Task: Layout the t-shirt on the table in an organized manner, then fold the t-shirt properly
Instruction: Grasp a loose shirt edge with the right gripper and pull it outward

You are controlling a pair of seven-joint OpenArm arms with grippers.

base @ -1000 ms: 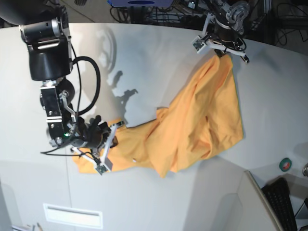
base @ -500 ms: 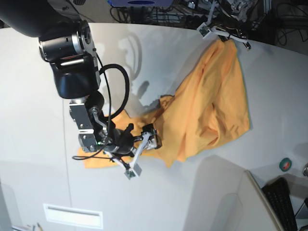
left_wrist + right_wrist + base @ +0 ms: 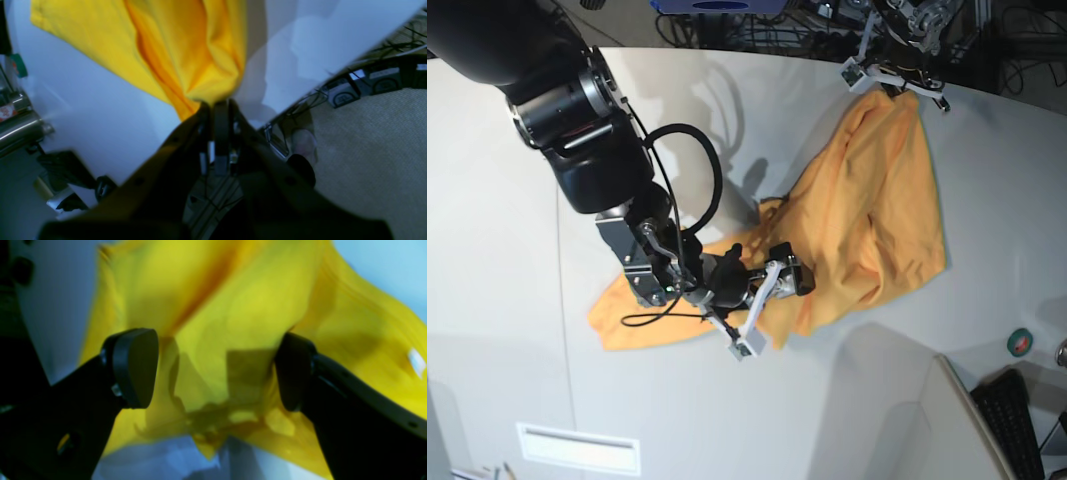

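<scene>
The orange-yellow t-shirt (image 3: 867, 220) lies crumpled on the off-white table (image 3: 727, 130), stretched from the far right toward the near left. My left gripper (image 3: 895, 82) is at the table's far edge, shut on one corner of the shirt (image 3: 173, 43), which bunches into the closed jaws of that gripper (image 3: 217, 103). My right gripper (image 3: 769, 310) hovers over the shirt's middle fold, open. In the right wrist view its dark pads (image 3: 133, 366) stand wide apart over the cloth (image 3: 213, 306) with nothing pinched. A small white tag (image 3: 415, 361) shows on the cloth.
A green tape roll (image 3: 1021, 341) and a black keyboard (image 3: 1012, 420) sit off the table's near right corner. Cables and boxes (image 3: 367, 83) crowd the floor behind the far edge. A white label plate (image 3: 577, 448) is on the near left panel.
My right gripper let go of the shirt's near-left edge, opened wide and moved right over the shirt's middle. The left gripper pulled its corner farther back, still shut on it.
</scene>
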